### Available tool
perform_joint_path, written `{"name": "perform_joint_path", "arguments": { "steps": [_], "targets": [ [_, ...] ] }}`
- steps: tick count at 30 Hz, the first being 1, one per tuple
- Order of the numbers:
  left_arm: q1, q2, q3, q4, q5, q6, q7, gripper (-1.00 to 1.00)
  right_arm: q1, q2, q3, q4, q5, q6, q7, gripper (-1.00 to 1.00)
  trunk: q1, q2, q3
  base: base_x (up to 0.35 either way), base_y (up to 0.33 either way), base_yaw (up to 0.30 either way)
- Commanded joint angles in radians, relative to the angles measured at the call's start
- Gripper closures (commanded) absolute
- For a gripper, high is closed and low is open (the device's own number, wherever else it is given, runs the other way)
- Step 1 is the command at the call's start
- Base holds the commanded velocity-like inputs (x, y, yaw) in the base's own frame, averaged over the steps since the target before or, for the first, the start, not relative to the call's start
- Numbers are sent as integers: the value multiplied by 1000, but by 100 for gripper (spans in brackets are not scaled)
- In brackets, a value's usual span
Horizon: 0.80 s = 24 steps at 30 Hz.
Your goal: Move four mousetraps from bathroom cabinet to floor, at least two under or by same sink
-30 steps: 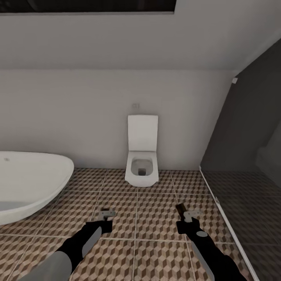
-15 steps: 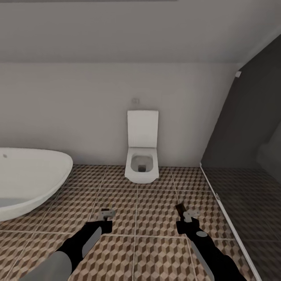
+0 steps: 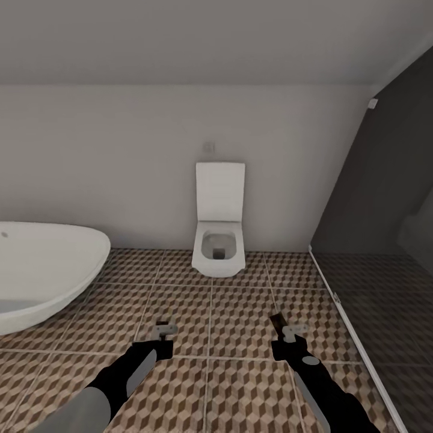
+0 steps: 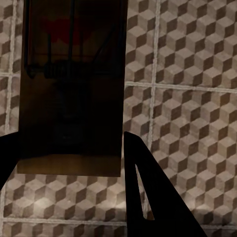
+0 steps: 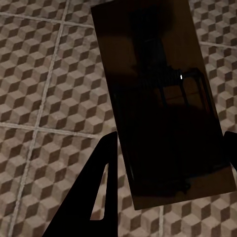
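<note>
In the head view, the bathroom floor [image 3: 240, 313] of cube-patterned tiles spread ahead to a pale wall. A white toilet [image 3: 219, 234] with its lid raised stood at twelve o'clock against that wall. The rim of a white bathtub [image 3: 42, 270] curved in at nine o'clock, and a glass shower screen [image 3: 373, 240] with a dark grey floor behind it closed off the side from two to four o'clock. Nothing lay on the tiles between the arms and the toilet. The left gripper [image 3: 163, 332] sat at seven o'clock and the right gripper [image 3: 287, 329] at five o'clock, both low over the tiles; a thin dark board edge rose from the right one.

In the left wrist view, the left gripper's dark fingers [image 4: 148, 197] clamped a mousetrap [image 4: 71, 98], a brown board with dark wire parts and a red patch, held above the tiles.

In the right wrist view, the right gripper's fingers [image 5: 94, 187] were closed on a second mousetrap [image 5: 163, 103], dark and tilted, likewise above the floor.
</note>
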<state>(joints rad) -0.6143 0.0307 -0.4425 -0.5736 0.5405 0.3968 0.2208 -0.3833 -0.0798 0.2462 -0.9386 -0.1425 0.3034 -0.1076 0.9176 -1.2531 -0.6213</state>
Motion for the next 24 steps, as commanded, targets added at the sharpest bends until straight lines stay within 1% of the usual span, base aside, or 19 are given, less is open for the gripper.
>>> {"name": "perform_joint_path", "arguments": {
  "steps": [1,24],
  "targets": [
    [-1,2,-8,-2,7,4,11,100,-1,-1,5,-2,-12,4,-9,100,4,-8,-6,0,0,0],
    [-1,2,-8,-2,7,4,11,100,-1,-1,4,-2,-12,4,-9,100,92,-169,-114,0,0,0]
  ]
}}
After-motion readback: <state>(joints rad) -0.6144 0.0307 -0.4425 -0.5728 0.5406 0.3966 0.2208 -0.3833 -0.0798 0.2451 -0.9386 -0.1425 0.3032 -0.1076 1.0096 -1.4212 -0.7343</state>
